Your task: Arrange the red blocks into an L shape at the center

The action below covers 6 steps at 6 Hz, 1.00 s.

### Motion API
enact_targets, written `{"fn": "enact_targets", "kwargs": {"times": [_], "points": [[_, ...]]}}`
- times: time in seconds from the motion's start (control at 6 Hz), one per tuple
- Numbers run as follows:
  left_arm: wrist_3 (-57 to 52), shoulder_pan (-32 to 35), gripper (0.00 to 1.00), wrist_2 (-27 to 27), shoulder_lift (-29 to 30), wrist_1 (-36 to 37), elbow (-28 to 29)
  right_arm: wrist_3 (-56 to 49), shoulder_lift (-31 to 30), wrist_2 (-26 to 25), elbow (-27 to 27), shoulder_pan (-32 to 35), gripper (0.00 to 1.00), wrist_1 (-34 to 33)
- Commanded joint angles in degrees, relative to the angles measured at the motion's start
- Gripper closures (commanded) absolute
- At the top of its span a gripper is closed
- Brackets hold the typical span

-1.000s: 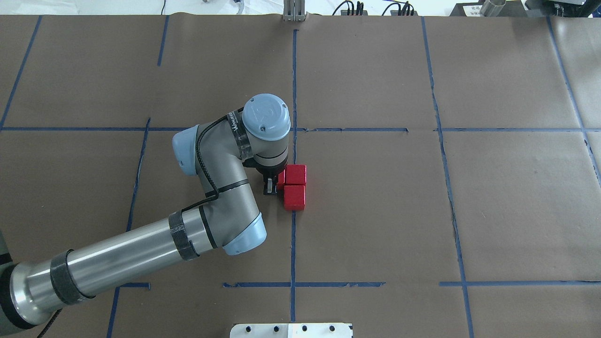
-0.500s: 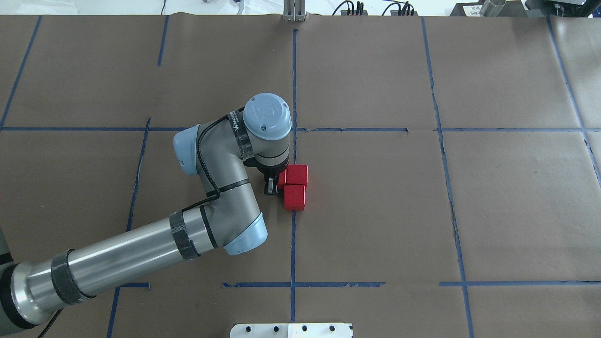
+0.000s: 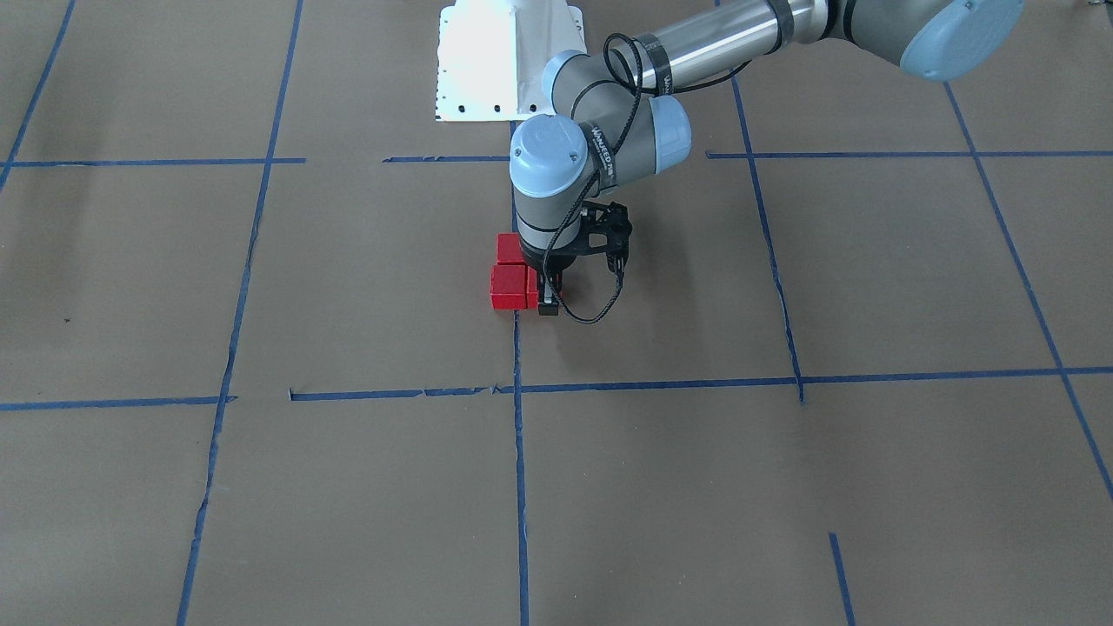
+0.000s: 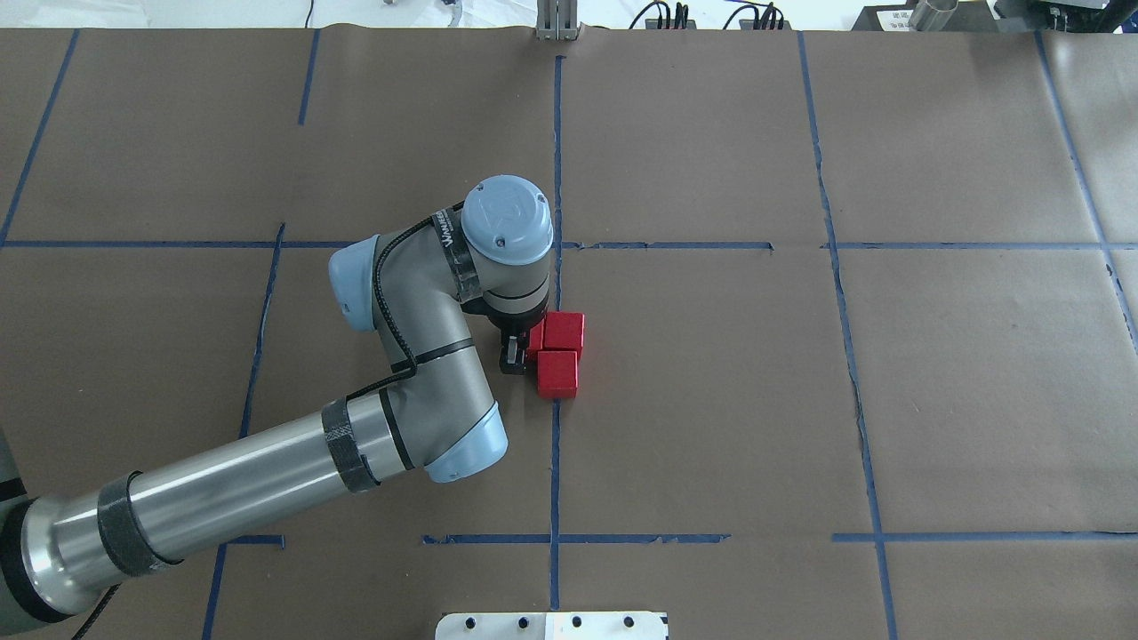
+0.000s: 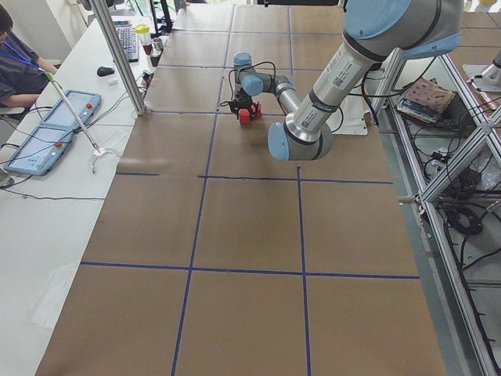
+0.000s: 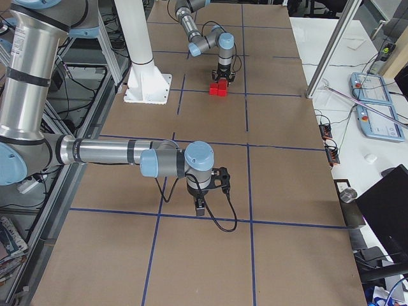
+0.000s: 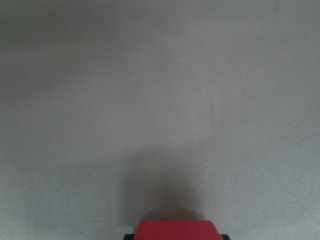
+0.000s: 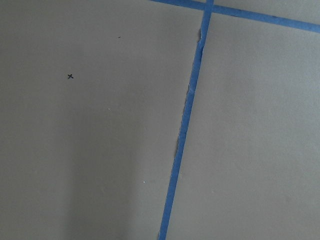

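While two red blocks are set touching on blue tape line of center | third red block at far one's 9 o'clock is gripped by left gripper | right gripper is empty, but whether it is open or closed cannot be told

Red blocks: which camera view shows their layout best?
Overhead exterior: two red blocks fully visible, the third partly under the left gripper. Front-facing hides more; side views show them tiny; left wrist shows one edge; right wrist none.
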<state>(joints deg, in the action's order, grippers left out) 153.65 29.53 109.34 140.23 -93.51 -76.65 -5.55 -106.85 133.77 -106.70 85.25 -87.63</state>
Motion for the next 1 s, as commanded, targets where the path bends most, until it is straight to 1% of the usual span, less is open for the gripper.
{"fn": "enact_targets", "kwargs": {"times": [0.0, 0.17, 0.33, 0.5, 0.67, 0.83], "points": [[-0.19, 0.17, 0.0, 0.17, -0.04, 0.52, -0.69, 0.09, 0.07, 0.0, 0.0, 0.0, 0.0, 0.01], [-2.28, 0.78, 0.0, 1.13, -0.39, 2.35, -3.48, 0.1, 0.07, 0.0, 0.0, 0.0, 0.0, 0.01], [-7.69, 2.79, 0.0, 4.27, -1.17, 5.41, -7.77, 0.1, 0.07, 0.0, 0.0, 0.0, 0.0, 0.01], [-14.62, 4.81, 0.0, 7.52, -5.45, 6.57, -14.77, 0.1, 0.07, 0.0, -0.09, 0.0, 0.0, 0.01], [-23.92, 6.84, 0.0, 9.47, -11.58, 6.76, -21.37, 0.18, 0.07, 0.0, -0.09, 0.0, 0.0, 0.01], [-34.62, 9.2, 0.0, 9.66, -16.95, 6.67, -26.57, 0.36, 0.07, 0.0, -0.09, 0.0, 0.0, 0.01]]}}
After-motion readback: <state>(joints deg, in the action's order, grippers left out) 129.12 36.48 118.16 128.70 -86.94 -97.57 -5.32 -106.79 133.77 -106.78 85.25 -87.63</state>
